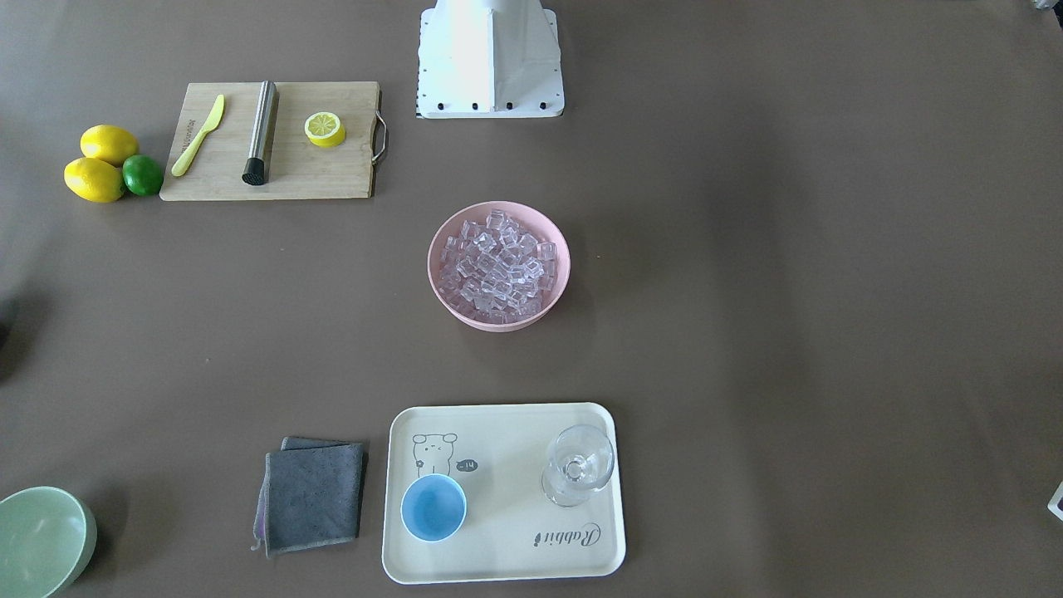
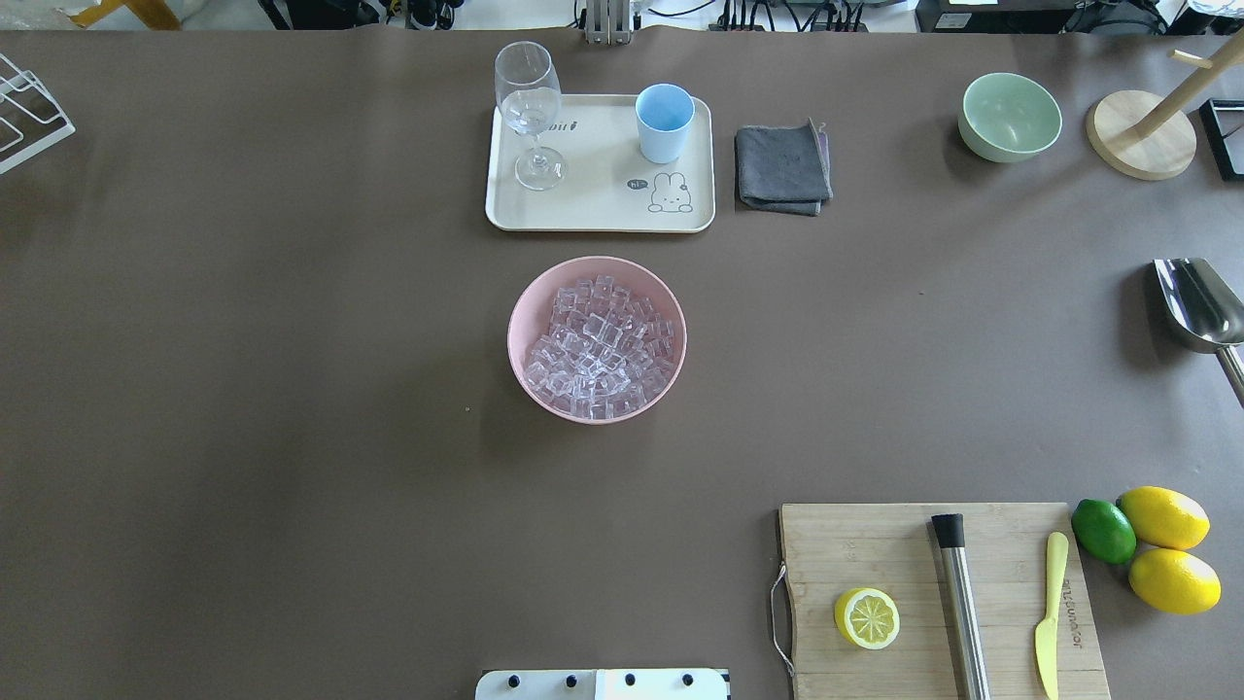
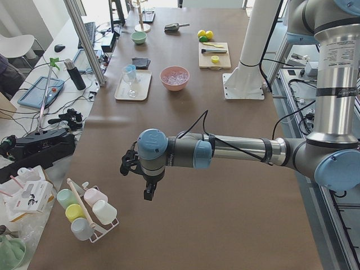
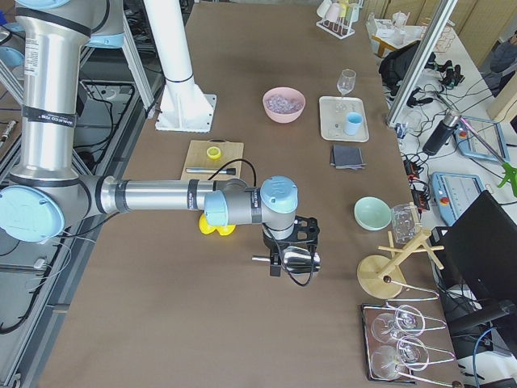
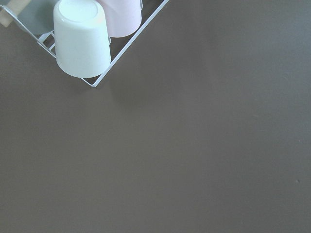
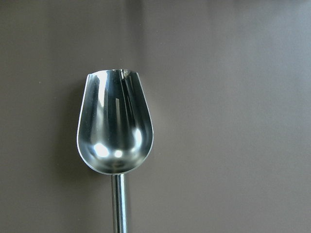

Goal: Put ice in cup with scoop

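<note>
The ice [image 2: 598,340] fills a pink bowl [image 2: 520,321] at the table's middle; it also shows in the front view [image 1: 498,266]. The light-blue cup [image 2: 665,122] stands empty on a cream tray [image 2: 583,219], also in the front view [image 1: 433,508]. The steel scoop [image 2: 1200,306] is at the table's right edge, and its bowl fills the right wrist view [image 6: 115,128], the handle running out at the bottom. My right gripper [image 4: 295,250] is at the scoop; I cannot tell whether it is shut. My left gripper [image 3: 126,166] hovers far off near a cup rack; I cannot tell its state.
A stemmed glass [image 2: 530,117] shares the tray. A grey cloth [image 2: 782,167], a pale green bowl [image 2: 1009,117] and a wooden stand [image 2: 1142,146] lie beyond. A cutting board [image 2: 875,544] holds a lemon half, a steel cylinder and a yellow knife. Upturned cups [image 5: 80,41] sit in a wire rack.
</note>
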Robot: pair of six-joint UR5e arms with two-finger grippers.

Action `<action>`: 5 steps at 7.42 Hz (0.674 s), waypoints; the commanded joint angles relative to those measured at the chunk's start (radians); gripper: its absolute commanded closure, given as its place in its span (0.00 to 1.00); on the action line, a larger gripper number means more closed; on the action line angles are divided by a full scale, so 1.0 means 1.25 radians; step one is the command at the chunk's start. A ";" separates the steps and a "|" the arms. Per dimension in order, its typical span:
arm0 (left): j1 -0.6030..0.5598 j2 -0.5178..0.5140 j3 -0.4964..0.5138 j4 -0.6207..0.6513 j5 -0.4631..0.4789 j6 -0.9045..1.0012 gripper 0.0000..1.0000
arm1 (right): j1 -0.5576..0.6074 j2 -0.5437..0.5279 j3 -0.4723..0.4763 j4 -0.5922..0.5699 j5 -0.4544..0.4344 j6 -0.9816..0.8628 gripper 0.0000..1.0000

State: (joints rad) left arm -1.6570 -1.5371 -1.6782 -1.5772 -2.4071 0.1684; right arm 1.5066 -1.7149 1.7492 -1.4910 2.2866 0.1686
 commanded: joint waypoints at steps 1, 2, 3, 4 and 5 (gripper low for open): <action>0.001 0.004 0.010 0.001 0.000 0.000 0.01 | 0.001 -0.009 -0.004 0.028 0.003 -0.017 0.00; 0.000 0.009 0.015 -0.001 0.000 0.000 0.01 | 0.001 -0.011 -0.013 0.049 0.003 -0.017 0.00; 0.000 0.018 0.015 -0.002 0.000 0.001 0.01 | 0.001 -0.015 -0.010 0.049 0.003 -0.011 0.00; 0.001 0.026 0.015 -0.002 0.000 0.001 0.01 | 0.001 -0.016 -0.013 0.049 0.000 -0.011 0.00; 0.001 0.026 0.014 -0.003 -0.001 0.001 0.01 | 0.001 -0.015 -0.011 0.049 0.000 -0.010 0.00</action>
State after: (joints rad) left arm -1.6558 -1.5126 -1.6607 -1.5796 -2.4068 0.1700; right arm 1.5078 -1.7326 1.7354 -1.4327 2.2888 0.1539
